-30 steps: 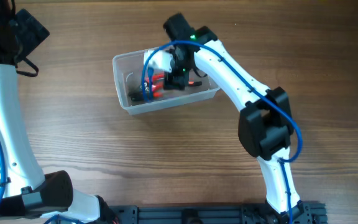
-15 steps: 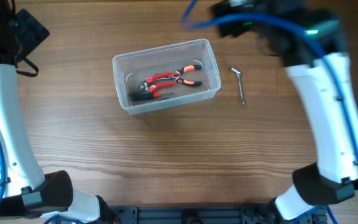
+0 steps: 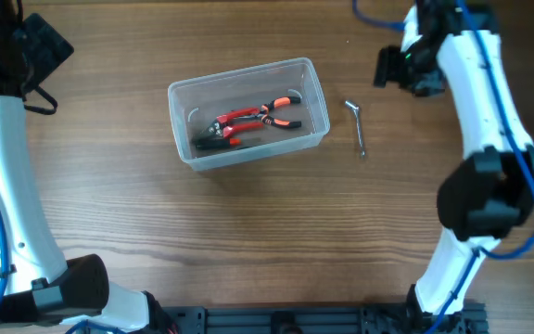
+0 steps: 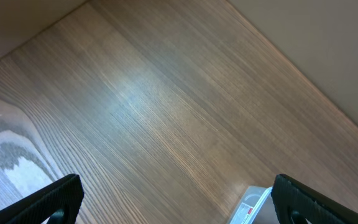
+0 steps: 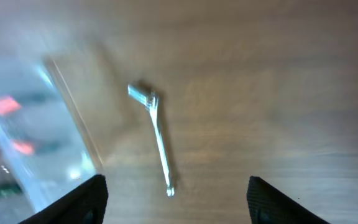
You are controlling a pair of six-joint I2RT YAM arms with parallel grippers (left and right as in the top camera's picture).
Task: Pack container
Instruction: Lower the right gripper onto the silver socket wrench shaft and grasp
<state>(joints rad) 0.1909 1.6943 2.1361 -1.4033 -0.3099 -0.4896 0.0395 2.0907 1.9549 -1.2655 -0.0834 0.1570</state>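
- One clear tub [image 3: 182, 139] holding red pliers [image 3: 248, 121] sits mid-table, at 8 o'clock from the right gripper [image 3: 387, 70]; a wrench [image 3: 360, 130] lies at the tub's 3 o'clock.
- Left wrist: left gripper [image 4: 179, 202] spread wide, empty; tub corner at 5 o'clock.
- Right wrist: fingers [image 5: 82, 202] wide apart, empty; blurred tub at 9 o'clock.

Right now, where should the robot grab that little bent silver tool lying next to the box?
Probably mid-shaft, from straight above. The silver tool lies flat on the table, so a top-down pinch across its long straight part fits best; the bent head is short. The container stands apart from it.
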